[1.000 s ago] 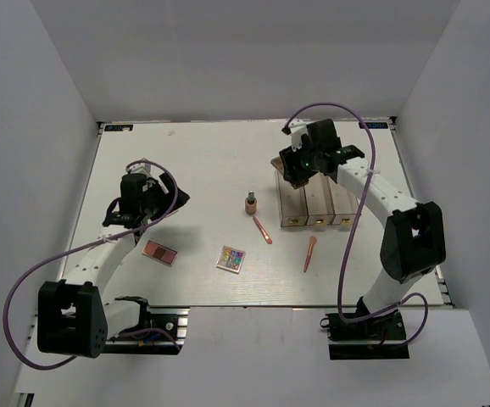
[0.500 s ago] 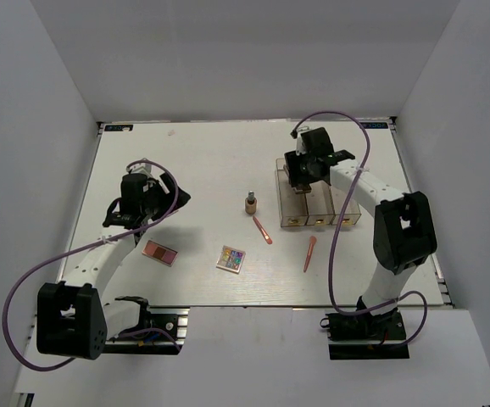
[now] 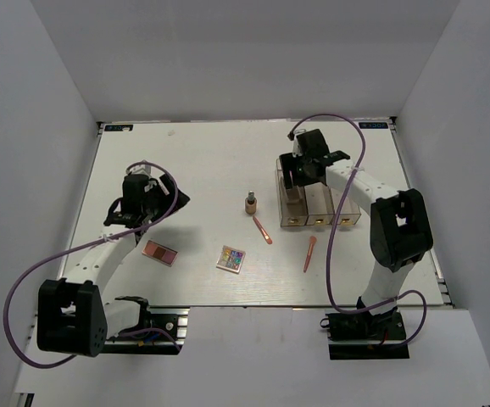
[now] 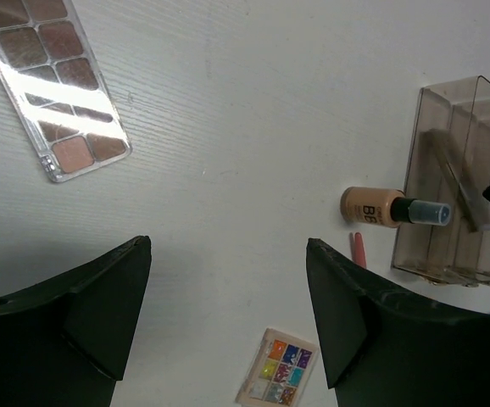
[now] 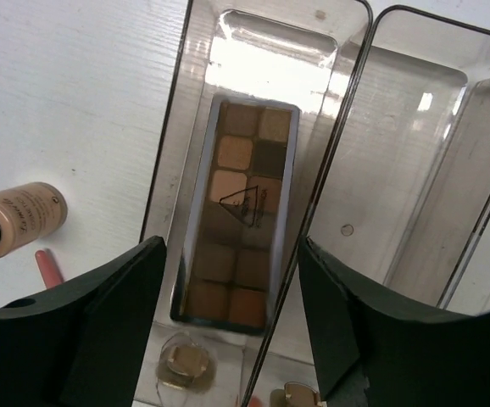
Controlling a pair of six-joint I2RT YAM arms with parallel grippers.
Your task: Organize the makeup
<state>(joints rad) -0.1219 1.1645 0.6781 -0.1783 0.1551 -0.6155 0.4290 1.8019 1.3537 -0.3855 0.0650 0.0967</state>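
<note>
My right gripper [image 5: 232, 246] is open and empty above the left compartment of the clear box [image 5: 173, 170]. A brown-gold palette [image 5: 241, 229] lies in that compartment. My left gripper [image 4: 228, 246] is open and empty above the table, left of centre [image 3: 162, 203]. On the table lie a pink-brown palette [image 3: 158, 251] [image 4: 54, 89], a multicolour palette [image 3: 231, 259] [image 4: 277, 378], a tan bottle with a dark cap [image 3: 250, 203] [image 4: 381, 207] [image 5: 20, 219], and two coral sticks [image 3: 263, 230] [image 3: 309, 253].
The clear box [image 3: 317, 203] stands at the right centre, its gold knobs [image 5: 186, 360] facing the near side. Its middle and right compartments look empty. The right arm's purple cable [image 3: 338, 246] loops over the table's right side.
My right wrist has shifted a little left and lower over the box's left compartment, and the arm's elbow has swung inward. The left arm has barely moved.
</note>
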